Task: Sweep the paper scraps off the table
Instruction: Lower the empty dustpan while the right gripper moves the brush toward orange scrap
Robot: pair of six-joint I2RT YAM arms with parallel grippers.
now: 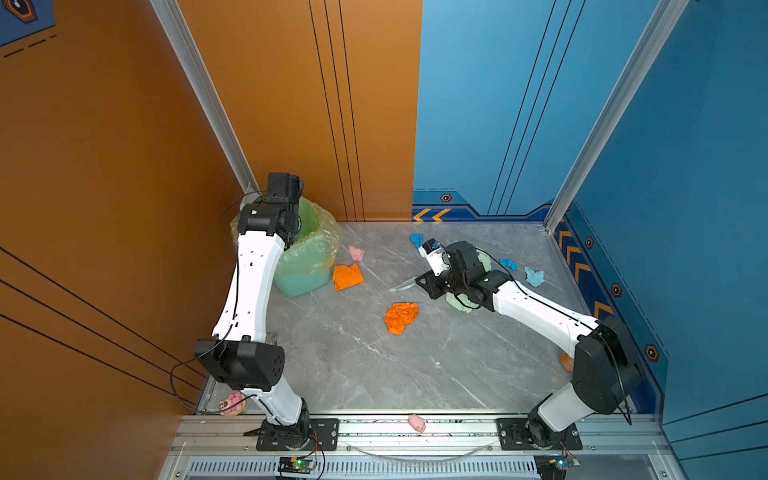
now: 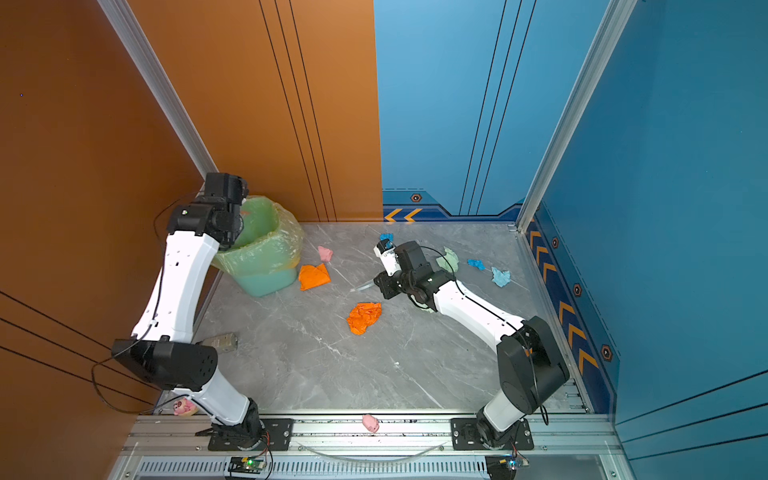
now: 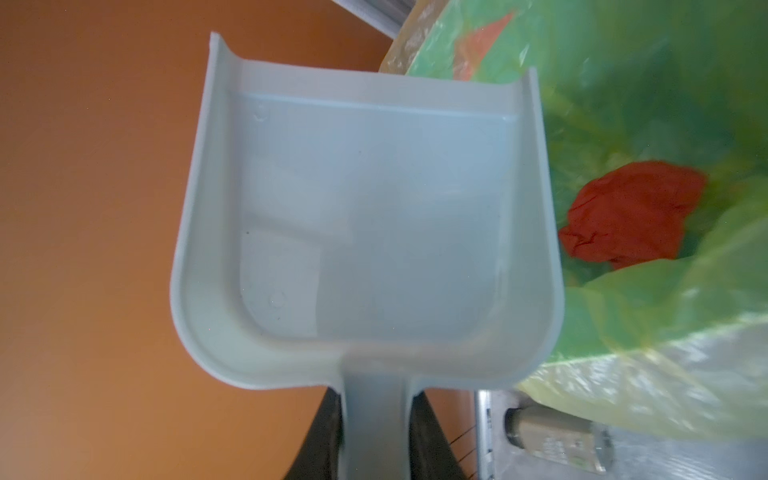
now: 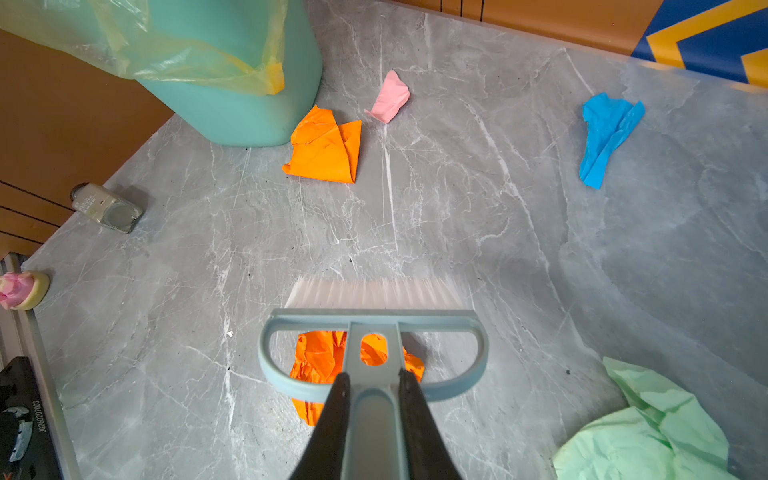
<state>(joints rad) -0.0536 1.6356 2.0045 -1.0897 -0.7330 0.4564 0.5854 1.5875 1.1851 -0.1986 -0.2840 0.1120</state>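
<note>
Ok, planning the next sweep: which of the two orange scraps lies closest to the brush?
The crumpled orange scrap seen through the brush frame; the flat folded one lies beside the bin.

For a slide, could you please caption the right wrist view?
Right gripper holds a brush over an orange paper scrap on the table.

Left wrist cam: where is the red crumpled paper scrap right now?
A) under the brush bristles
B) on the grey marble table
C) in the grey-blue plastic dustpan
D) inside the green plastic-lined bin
D: the red crumpled paper scrap lies inside the green plastic-lined bin, next to the grey-blue plastic dustpan, which is empty and held by its handle in the left pincer.
</note>
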